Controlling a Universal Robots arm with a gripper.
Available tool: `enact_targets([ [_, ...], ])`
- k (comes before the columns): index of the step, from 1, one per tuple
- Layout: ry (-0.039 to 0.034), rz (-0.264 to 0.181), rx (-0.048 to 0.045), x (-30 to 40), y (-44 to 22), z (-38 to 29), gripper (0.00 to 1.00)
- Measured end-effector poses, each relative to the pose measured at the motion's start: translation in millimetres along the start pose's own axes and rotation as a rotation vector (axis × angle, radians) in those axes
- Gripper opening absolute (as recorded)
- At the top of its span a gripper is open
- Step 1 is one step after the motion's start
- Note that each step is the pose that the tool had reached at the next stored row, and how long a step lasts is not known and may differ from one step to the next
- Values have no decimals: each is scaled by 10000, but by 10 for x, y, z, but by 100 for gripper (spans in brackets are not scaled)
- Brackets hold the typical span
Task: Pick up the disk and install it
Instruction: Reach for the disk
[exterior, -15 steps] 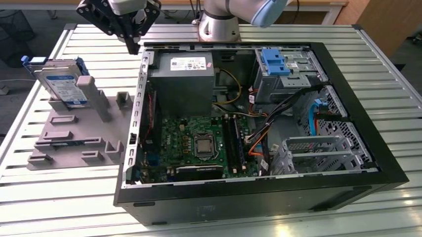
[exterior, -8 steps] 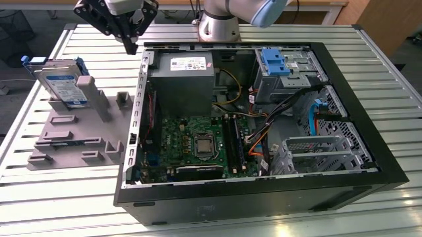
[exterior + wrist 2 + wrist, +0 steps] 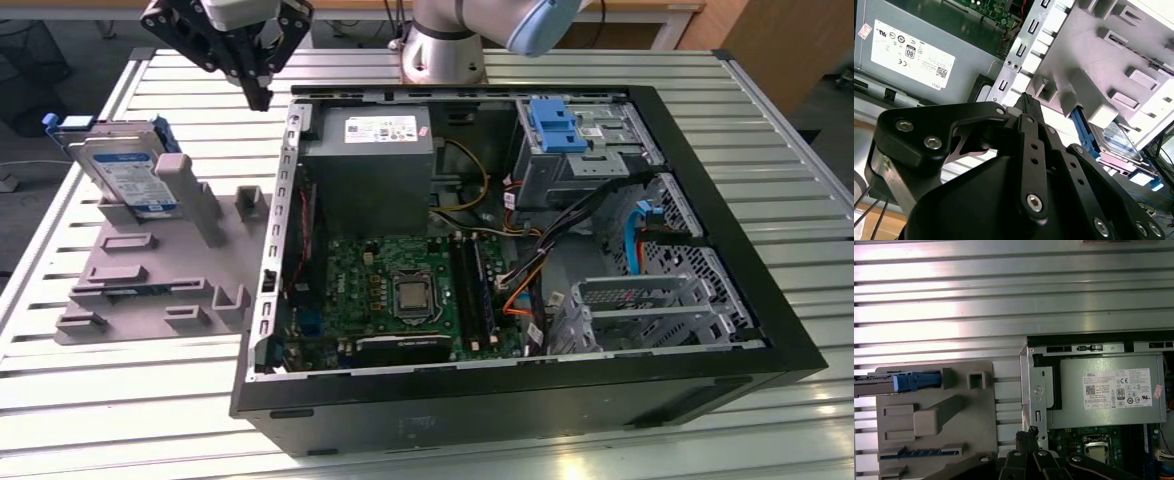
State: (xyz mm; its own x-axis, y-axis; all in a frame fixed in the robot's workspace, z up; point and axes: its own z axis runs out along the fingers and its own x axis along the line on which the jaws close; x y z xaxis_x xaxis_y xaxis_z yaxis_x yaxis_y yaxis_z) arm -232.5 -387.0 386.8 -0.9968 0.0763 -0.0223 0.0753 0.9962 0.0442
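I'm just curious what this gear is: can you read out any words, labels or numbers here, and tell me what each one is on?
White sticker on the grey power supply: "DELL" and an "80" mark, with the finer print too small to read with confidence.
Small pinkish sticker at its corner: unreadable.
White-and-blue label on the disk: print too small to read.
So that is all the text I can quote.

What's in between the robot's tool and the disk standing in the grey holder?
Only bare table slats, in the exterior view. The tool hangs apart from the disk, with nothing else between.
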Motion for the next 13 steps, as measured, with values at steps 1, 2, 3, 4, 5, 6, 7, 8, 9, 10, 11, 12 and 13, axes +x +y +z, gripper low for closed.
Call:
enact_targets([
  [1,0,0,0,5,0,0,11],
  [2,0,-1,0,7,0,0,11],
  [3,1,0,1,8,-1,0,11],
  [4,1,0,0,9,-1,0,11],
  [5,0,0,0,9,-1,0,11],
  [6,0,0,0,11,-1,0,11],
  [7,0,1,1,13,-1,0,11],
  [8,0,0,0,16,-1,0,11],
  [9,0,0,1,18,-1,1,11],
  [10,0,1,0,21,-1,1,11],
  [11,0,0,-1,25,-2,2,11],
  [12,0,1,0,30,-2,2,11],
  [13,1,0,1,35,-3,2,11],
])
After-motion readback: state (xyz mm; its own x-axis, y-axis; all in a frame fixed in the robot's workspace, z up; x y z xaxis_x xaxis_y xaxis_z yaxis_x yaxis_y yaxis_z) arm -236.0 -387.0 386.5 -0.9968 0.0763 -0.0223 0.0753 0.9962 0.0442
